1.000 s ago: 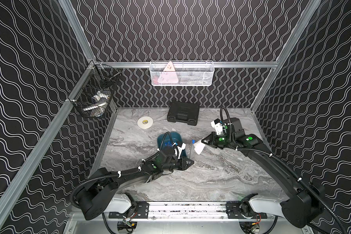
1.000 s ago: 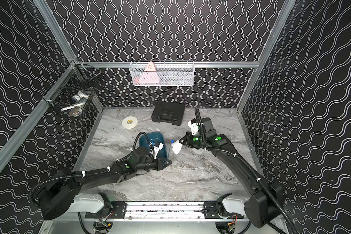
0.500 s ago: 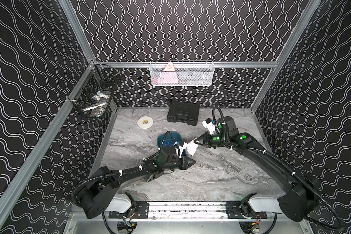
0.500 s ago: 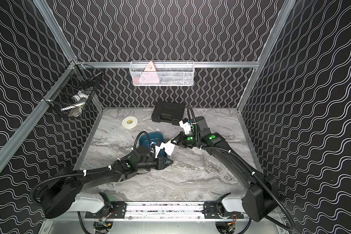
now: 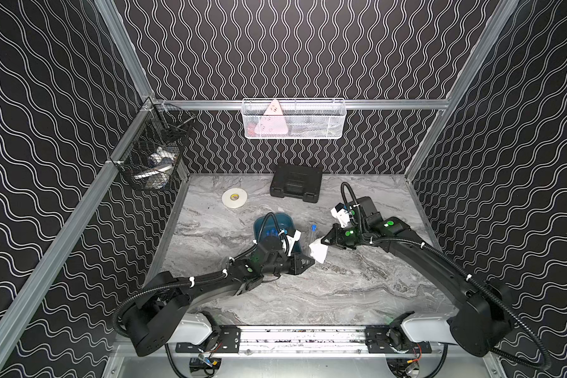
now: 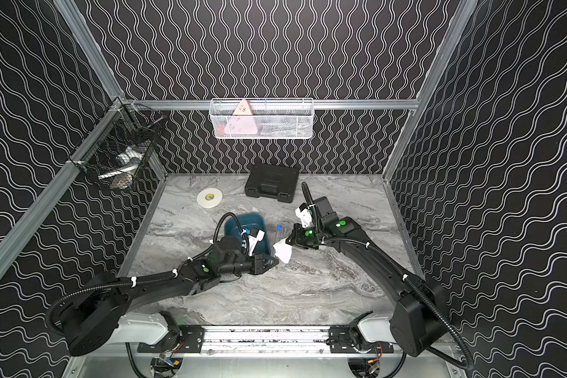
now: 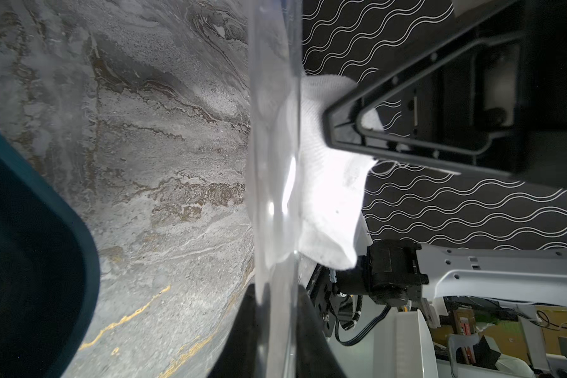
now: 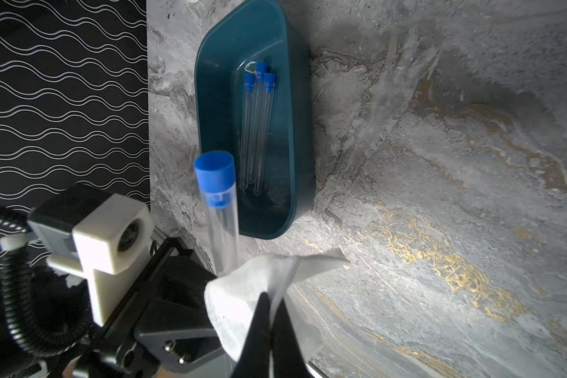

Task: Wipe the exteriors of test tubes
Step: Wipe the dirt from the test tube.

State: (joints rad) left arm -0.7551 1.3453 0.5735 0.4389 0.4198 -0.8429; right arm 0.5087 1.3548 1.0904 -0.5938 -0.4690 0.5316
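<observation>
Clamping a thin clear blue-capped test tube (image 8: 223, 229) by its base beside the teal plastic tray (image 8: 301, 137), the left gripper (image 5: 311, 261) steadied it so the right gripper (image 5: 322, 240), pinching crumpled white tissue (image 5: 319, 252), could wipe it.

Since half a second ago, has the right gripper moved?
Yes. The right gripper, shut on the tissue, has backed off from the teal tray, rightward and toward the front edge of the table.
</observation>
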